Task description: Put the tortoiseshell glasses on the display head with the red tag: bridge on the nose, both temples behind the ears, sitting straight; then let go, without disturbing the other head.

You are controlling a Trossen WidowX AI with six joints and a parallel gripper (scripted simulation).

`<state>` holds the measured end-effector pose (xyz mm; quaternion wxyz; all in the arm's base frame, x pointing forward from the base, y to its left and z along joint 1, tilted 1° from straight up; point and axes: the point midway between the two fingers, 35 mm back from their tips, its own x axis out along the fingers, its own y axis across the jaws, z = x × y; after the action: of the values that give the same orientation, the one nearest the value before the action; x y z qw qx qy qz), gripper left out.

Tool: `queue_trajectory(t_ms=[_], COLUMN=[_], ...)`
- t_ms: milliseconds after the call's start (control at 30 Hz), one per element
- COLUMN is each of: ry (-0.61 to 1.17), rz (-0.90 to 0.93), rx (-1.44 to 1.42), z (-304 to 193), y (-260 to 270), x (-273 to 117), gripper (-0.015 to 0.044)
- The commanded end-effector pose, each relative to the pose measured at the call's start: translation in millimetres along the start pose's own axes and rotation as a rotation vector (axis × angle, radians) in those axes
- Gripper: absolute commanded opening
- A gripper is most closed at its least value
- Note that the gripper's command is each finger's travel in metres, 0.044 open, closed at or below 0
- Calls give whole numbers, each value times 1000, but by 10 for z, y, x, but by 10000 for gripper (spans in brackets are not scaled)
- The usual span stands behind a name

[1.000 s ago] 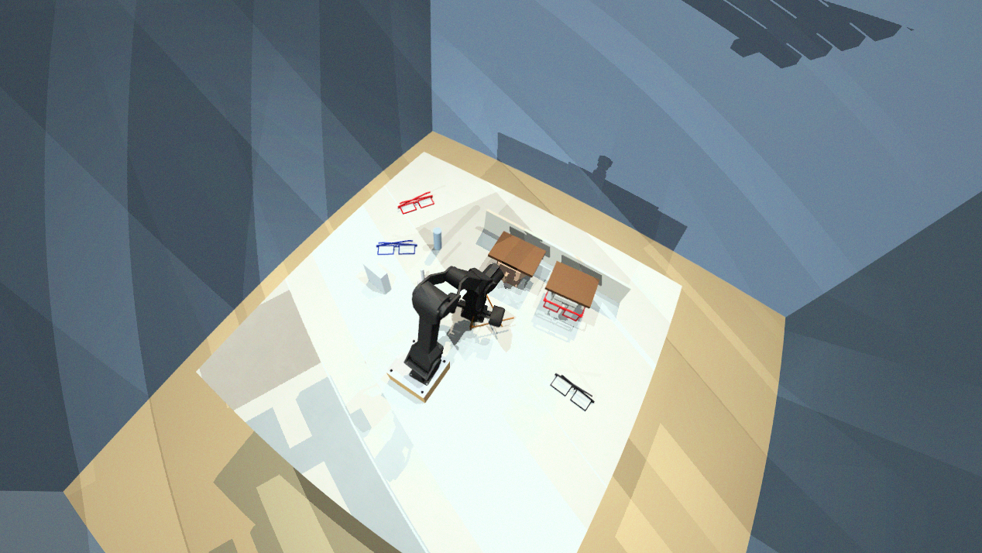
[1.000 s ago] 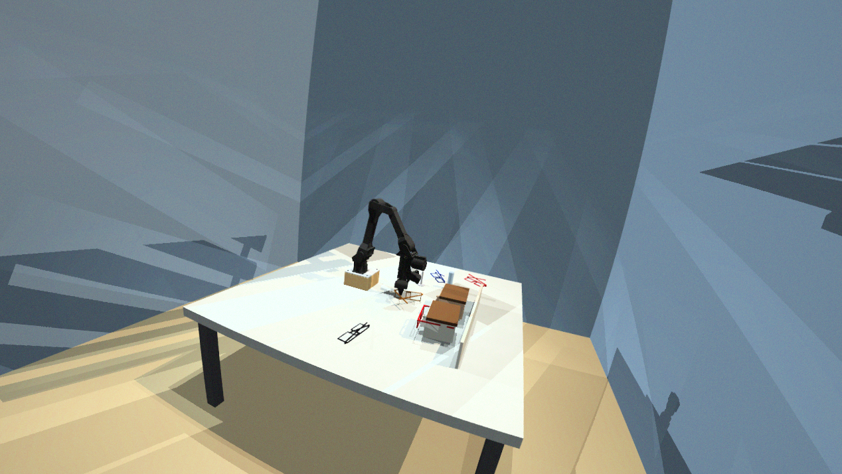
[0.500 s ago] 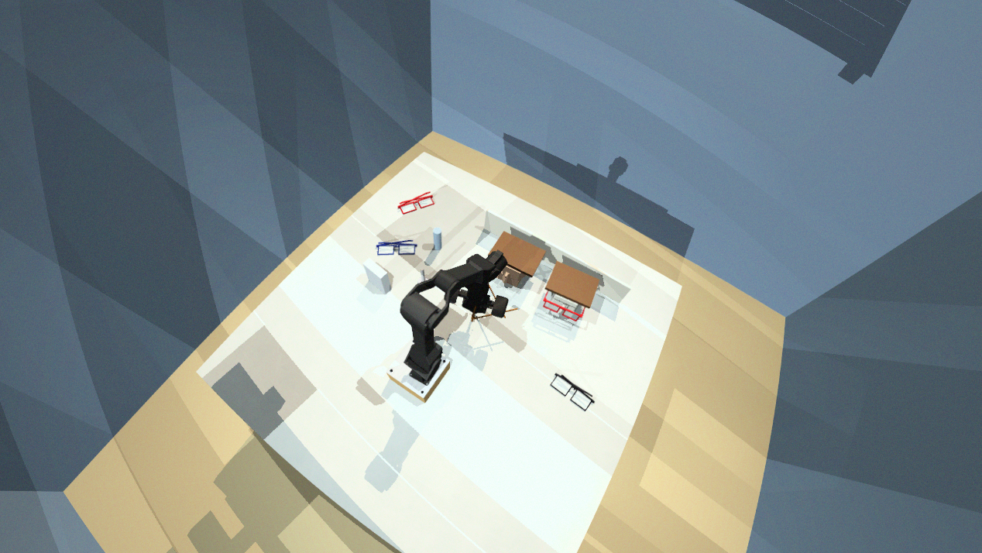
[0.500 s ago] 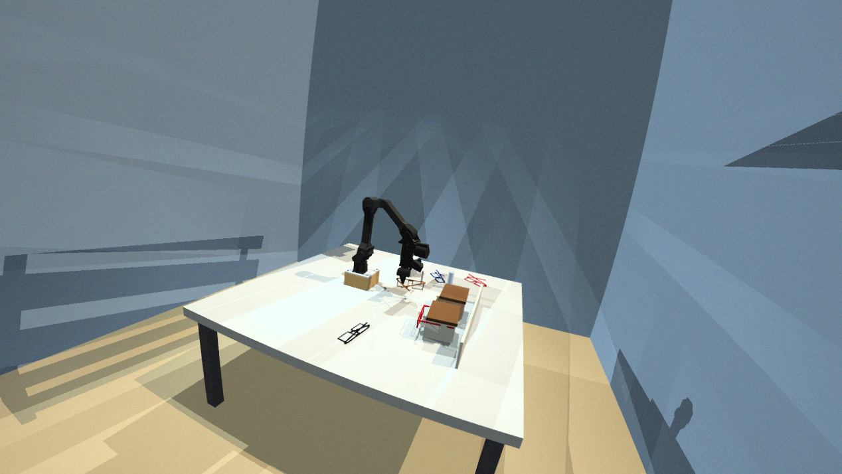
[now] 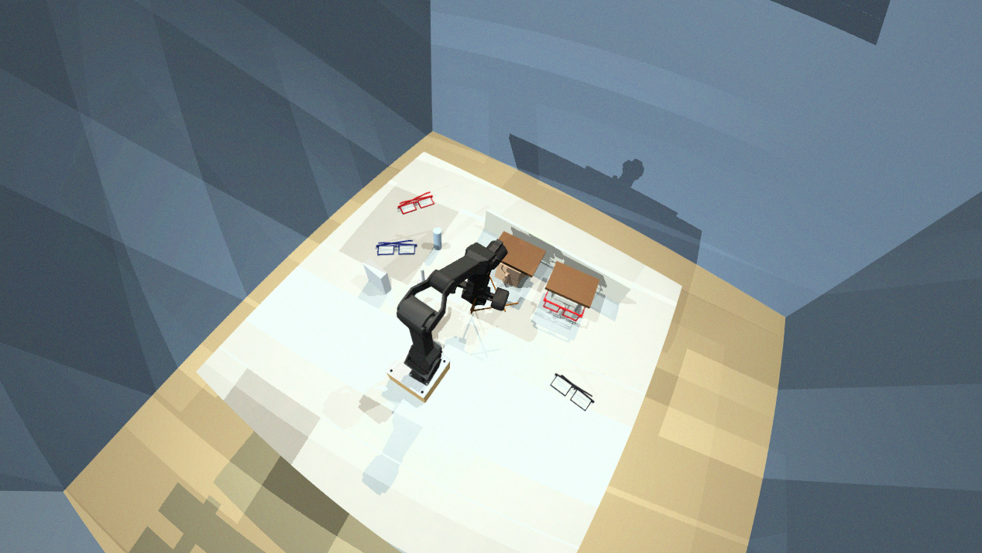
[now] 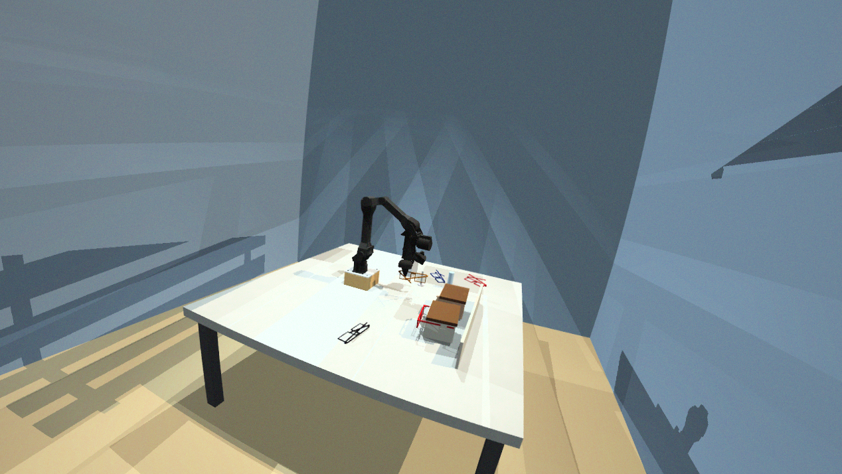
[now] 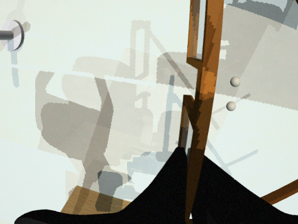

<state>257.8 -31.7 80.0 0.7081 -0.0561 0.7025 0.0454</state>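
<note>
My gripper is shut on the tortoiseshell glasses near one end of their front frame. It holds them above the table between the arm base and the display stands. The front runs upward through the wrist view, with two small pale balls beside the bridge; a temple shows lower right. One display head, brownish, is under the left brown slab. The other is mostly hidden under the right slab, with red glasses on its front. I cannot make out a red tag.
Black glasses lie at the near right. Blue glasses and other red glasses lie at the far left, near a light blue cylinder. A grey panel stands left of the arm. An upright board stands behind the heads.
</note>
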Motion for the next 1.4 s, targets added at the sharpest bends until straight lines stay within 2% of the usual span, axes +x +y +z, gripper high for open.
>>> queue_trajectory(t_ms=[0, 733, 1367], ry=[-11, -15, -8], rz=[2, 17, 31], rx=[63, 505, 886], z=[157, 871, 1126], y=[106, 1075, 2216], x=[-53, -147, -118], gripper=[0, 0, 0])
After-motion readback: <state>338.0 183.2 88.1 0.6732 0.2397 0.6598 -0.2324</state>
